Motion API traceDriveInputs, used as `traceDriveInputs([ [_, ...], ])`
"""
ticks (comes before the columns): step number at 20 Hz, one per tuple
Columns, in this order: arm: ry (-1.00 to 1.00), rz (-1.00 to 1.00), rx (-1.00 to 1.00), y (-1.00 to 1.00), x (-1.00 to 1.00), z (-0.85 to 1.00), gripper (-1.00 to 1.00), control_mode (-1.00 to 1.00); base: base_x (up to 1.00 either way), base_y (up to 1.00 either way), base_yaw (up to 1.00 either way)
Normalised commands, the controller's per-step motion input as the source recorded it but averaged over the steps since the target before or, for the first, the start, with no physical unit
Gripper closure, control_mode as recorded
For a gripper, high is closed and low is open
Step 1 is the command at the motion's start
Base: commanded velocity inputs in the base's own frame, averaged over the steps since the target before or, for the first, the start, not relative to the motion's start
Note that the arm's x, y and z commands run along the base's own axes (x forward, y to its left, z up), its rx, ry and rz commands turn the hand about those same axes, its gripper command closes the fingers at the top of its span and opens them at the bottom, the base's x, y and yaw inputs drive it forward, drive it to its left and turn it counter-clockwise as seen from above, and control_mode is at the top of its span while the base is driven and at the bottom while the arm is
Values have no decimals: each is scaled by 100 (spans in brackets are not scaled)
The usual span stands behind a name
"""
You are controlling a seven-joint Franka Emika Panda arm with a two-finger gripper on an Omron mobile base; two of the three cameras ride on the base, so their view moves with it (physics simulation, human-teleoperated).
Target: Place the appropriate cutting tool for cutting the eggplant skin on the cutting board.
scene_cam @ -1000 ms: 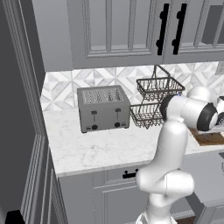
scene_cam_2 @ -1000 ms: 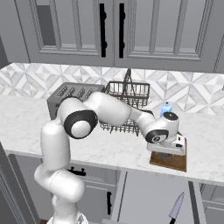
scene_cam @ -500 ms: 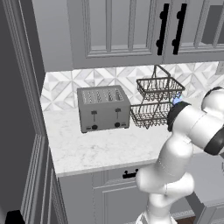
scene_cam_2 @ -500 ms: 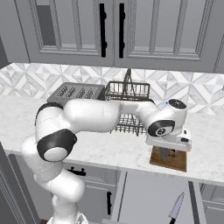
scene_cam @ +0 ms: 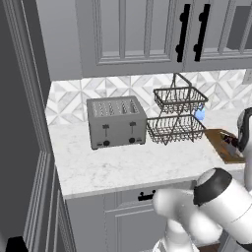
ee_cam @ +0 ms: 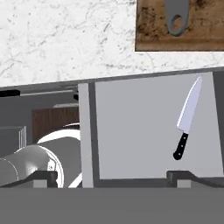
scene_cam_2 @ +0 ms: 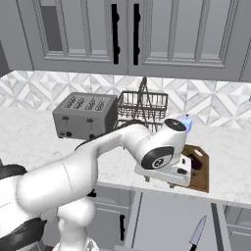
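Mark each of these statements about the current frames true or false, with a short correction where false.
1. The knife lies in an open drawer below the counter edge. True.
2. The end effector grips the knife. False: the knife lies apart from the fingertips, nothing between them.
3. The cutting board sits to the right of the wire basket in the right base view. True.
4. The toaster stands on the cutting board. False: it stands on the marble countertop, left of the basket.
5. A grey tool with a hole in its handle lies on the board. True, in the hand view.
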Motion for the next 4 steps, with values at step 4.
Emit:
traceDriveInputs([
  [4, 0, -11, 0, 88, -100, 14, -100, -100, 0, 0, 0],
])
